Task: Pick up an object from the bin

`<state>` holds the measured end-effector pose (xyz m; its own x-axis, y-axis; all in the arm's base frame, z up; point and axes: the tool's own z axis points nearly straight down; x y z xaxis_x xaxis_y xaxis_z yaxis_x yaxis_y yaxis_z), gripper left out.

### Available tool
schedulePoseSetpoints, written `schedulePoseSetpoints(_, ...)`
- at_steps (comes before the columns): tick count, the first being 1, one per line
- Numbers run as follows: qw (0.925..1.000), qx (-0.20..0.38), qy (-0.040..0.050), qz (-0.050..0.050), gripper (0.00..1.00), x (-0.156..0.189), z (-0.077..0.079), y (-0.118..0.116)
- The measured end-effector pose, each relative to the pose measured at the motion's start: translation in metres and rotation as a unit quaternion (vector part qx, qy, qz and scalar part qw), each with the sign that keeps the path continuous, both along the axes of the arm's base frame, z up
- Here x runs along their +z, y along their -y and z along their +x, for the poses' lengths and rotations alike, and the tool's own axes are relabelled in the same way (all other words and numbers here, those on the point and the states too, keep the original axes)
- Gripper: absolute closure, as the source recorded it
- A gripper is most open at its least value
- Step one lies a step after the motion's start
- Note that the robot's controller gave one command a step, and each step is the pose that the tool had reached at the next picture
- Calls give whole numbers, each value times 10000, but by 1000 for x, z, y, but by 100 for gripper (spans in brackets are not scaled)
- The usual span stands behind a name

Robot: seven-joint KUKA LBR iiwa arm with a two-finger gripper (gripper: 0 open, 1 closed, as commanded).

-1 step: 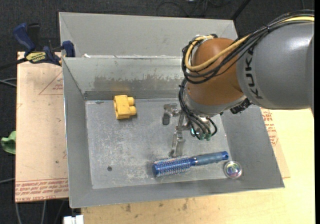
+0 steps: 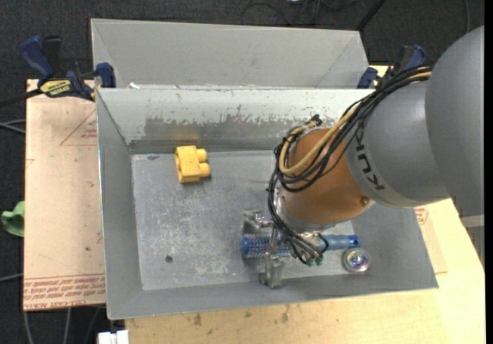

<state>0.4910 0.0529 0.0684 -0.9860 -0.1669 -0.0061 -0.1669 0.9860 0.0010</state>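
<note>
My gripper (image 2: 271, 267) is low in the bin near the middle of its front wall, reaching down from under the orange wrist cover. It is directly over a long blue object (image 2: 253, 247) that lies flat on the bin floor; the object's blue end (image 2: 344, 242) sticks out to the right of the gripper. Its middle is hidden by the gripper and cables. A small round silver piece (image 2: 355, 260) lies just right of the gripper, beside the blue end. Whether the blue object is between the gripper's tips cannot be made out.
A yellow block (image 2: 191, 163) lies alone at the back left of the bin floor, well away from the gripper. The arm and its cables cover the right half of the bin.
</note>
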Motion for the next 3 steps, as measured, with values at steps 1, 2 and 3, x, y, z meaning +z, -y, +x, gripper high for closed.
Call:
schedulePoseSetpoints(1, 10000, 1, -31, -3, 100, 1, -1, 0)
schedulePoseSetpoints(2, 10000, -3, 10, 1, 100, 120, 0, -11)
schedulePoseSetpoints(3, 9929, 1192, 7, -9, 100, 183, 17, -3)
